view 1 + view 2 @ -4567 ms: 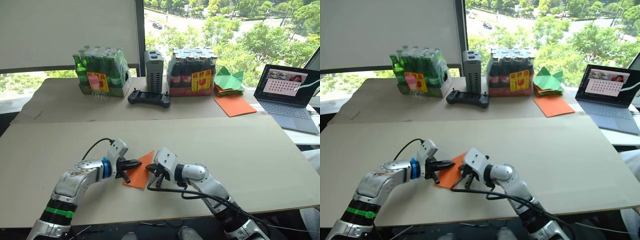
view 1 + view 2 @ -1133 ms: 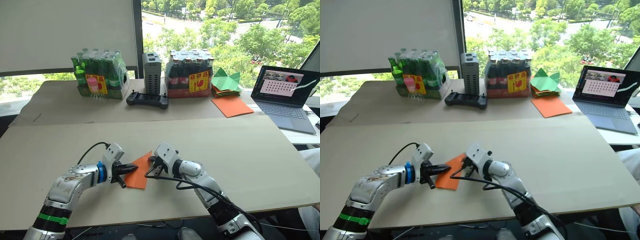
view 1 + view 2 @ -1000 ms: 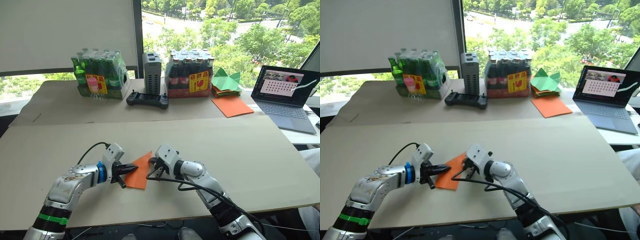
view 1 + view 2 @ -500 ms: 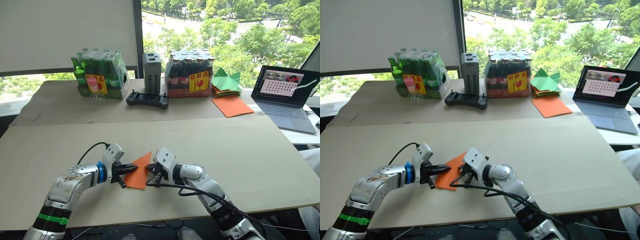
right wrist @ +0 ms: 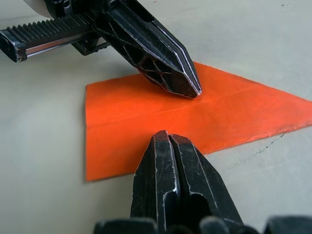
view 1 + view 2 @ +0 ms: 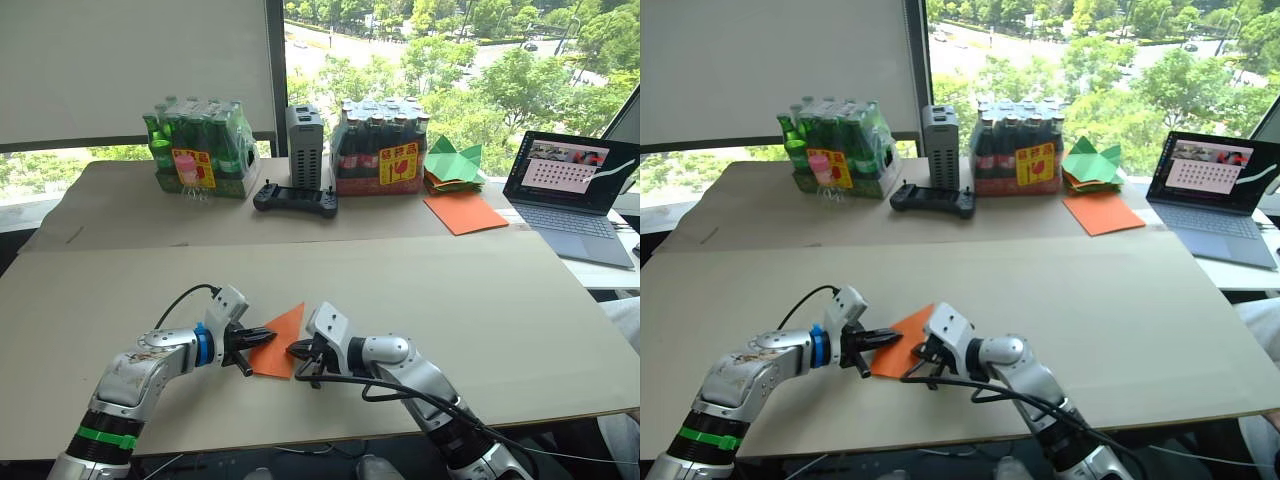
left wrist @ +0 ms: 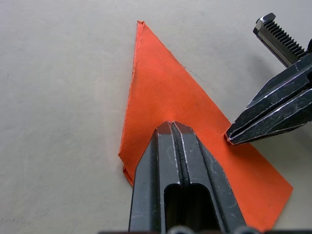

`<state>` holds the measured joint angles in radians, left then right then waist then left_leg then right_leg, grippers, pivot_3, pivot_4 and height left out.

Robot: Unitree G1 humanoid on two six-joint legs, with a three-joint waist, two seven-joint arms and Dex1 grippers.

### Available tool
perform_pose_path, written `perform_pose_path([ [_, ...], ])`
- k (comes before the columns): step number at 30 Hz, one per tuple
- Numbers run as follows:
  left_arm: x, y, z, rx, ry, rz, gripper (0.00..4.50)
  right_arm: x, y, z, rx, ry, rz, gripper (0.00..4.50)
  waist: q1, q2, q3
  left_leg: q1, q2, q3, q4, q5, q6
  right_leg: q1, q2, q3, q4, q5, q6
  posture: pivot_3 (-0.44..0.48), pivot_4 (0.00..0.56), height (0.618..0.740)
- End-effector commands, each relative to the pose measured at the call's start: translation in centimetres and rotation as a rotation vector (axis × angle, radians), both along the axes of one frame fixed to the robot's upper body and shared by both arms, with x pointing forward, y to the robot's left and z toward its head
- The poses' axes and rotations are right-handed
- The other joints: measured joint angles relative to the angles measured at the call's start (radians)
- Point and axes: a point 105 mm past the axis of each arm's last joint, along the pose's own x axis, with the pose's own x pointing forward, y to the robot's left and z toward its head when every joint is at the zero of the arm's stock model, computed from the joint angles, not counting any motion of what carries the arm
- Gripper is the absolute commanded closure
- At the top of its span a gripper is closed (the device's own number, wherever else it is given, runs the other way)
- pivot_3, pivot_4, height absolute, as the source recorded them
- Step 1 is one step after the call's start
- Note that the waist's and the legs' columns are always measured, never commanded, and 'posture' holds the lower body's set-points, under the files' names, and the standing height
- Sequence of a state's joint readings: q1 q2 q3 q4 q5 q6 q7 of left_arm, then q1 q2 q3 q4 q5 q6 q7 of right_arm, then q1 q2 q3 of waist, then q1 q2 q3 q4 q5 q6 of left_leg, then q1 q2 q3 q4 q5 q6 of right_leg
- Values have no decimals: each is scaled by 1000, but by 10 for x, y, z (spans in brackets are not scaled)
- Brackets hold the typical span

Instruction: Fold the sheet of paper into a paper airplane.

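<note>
The sheet of paper (image 6: pixel 283 333) is bright orange and lies flat on the tan table, folded into a pointed triangular wedge with a crease along its length (image 5: pixel 234 114). Its point faces away from me. My left gripper (image 6: pixel 266 338) is shut, its tips pressing down on the wedge's middle (image 7: pixel 170 127). My right gripper (image 6: pixel 296 351) is shut too, its tips resting on the paper's right edge near the wide end (image 5: pixel 163 137). The two grippers' tips stand a finger's width apart.
At the back of the table stand a pack of green bottles (image 6: pixel 200 145), a grey box (image 6: pixel 306 130), a black controller (image 6: pixel 296 197) and a pack of dark bottles (image 6: pixel 385 147). Green paper shapes (image 6: pixel 456 160), a bigger orange sheet (image 6: pixel 470 212) and a laptop (image 6: pixel 572 185) lie far right.
My right gripper has slid a little nearer to me along the paper's right edge. The left gripper and the paper have stayed put.
</note>
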<state>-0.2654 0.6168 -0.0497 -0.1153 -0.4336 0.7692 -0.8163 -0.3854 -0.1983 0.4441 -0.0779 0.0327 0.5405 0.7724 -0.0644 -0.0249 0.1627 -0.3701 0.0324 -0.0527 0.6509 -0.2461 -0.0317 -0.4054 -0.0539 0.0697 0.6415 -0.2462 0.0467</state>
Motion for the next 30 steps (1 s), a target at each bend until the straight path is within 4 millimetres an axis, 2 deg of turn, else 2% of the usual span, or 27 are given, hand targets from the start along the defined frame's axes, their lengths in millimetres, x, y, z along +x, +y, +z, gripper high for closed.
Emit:
perform_pose_path([
  [1, -1, 5, -9, 28, 34, 24, 4457, -10, 0, -8, -8, 83, 30, 4500, 0, 0, 0, 0, 0, 0, 0, 0, 0, 0, 0, 0, 0, 0, 0, 0, 150, 740],
  [18, -2, 5, -9, 31, 36, 17, 4457, -23, -2, -3, 24, 187, 85, 4500, 0, 0, 0, 0, 0, 0, 0, 0, 0, 0, 0, 0, 0, 0, 1, 0, 150, 740],
  [30, -2, 5, -9, 33, 35, 15, 4457, 5, -7, -4, 14, 89, -51, 4500, 0, 0, 0, 0, 0, 0, 0, 0, 0, 0, 0, 0, 0, -1, 1, 0, 150, 740],
])
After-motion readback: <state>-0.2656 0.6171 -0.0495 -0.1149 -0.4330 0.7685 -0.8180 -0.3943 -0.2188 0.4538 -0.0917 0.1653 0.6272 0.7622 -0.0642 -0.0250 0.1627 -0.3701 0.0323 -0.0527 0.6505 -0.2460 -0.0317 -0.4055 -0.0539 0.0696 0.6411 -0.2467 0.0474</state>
